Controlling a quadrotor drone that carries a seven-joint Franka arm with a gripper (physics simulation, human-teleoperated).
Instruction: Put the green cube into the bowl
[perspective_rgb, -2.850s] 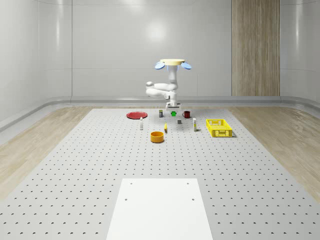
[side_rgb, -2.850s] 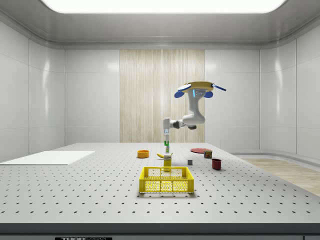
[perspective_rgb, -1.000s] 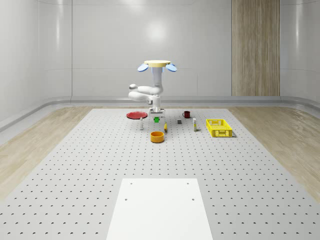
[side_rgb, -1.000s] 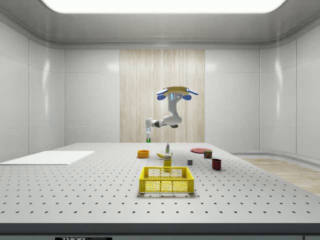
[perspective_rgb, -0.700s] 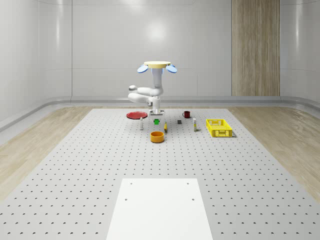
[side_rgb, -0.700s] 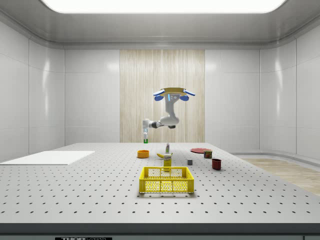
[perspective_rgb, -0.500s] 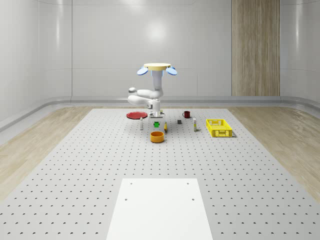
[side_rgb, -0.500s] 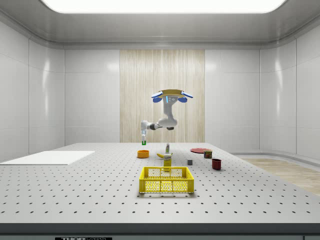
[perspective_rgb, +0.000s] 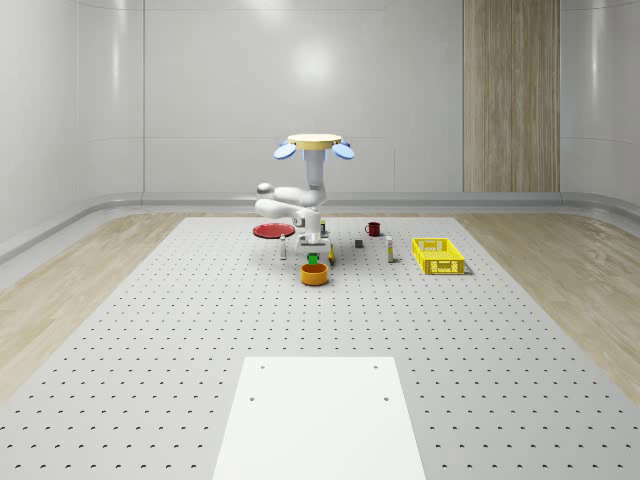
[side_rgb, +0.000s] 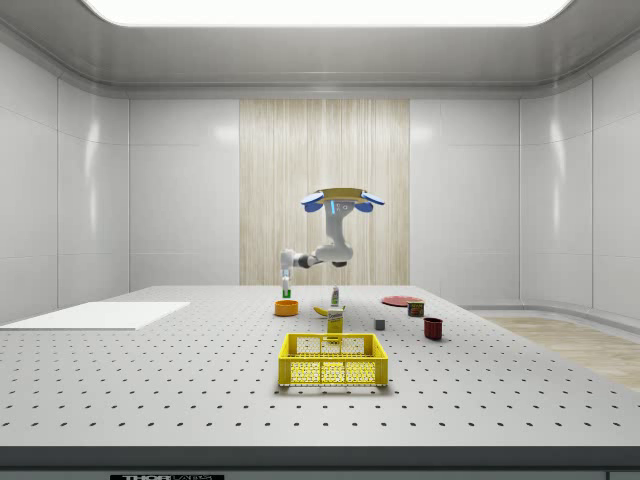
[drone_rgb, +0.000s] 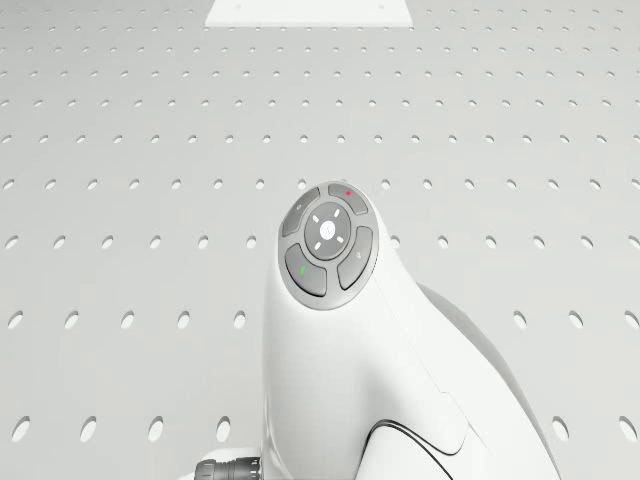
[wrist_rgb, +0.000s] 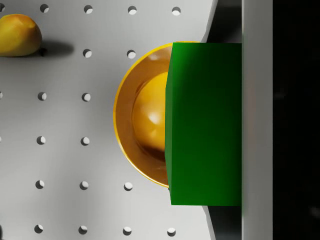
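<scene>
Worktop (perspective_rgb: 150, 350), perforated, grey; a white panel (perspective_rgb: 318, 415) lies at its near end in the whole-scene view.

Entries, left to right in the whole-scene view:

Red plate (perspective_rgb: 270, 231), flat on the worktop, at the far end.

Drone (perspective_rgb: 314, 146), hovering above the worktop just behind the bowl, arm folded forward and down so the load hangs over the target.

Tool (perspective_rgb: 313, 250), pointing straight down, pinching the green cube (perspective_rgb: 313, 259); in the wrist view one finger (wrist_rgb: 256, 120) lies flat against the cube's side. The grip looks kept so that the cube drops only once centred.

Green cube, held in the air, directly above the orange bowl (perspective_rgb: 314, 273) and close to its rim; in the wrist view it overlaps the bowl's hollow. Not yet inside.

Banana (wrist_rgb: 17, 34), on the worktop near the bowl, apart from it.

Dark red mug (perspective_rgb: 373, 229), well apart from the bowl.

Yellow basket (perspective_rgb: 438, 256), on the right, not involved.
</scene>
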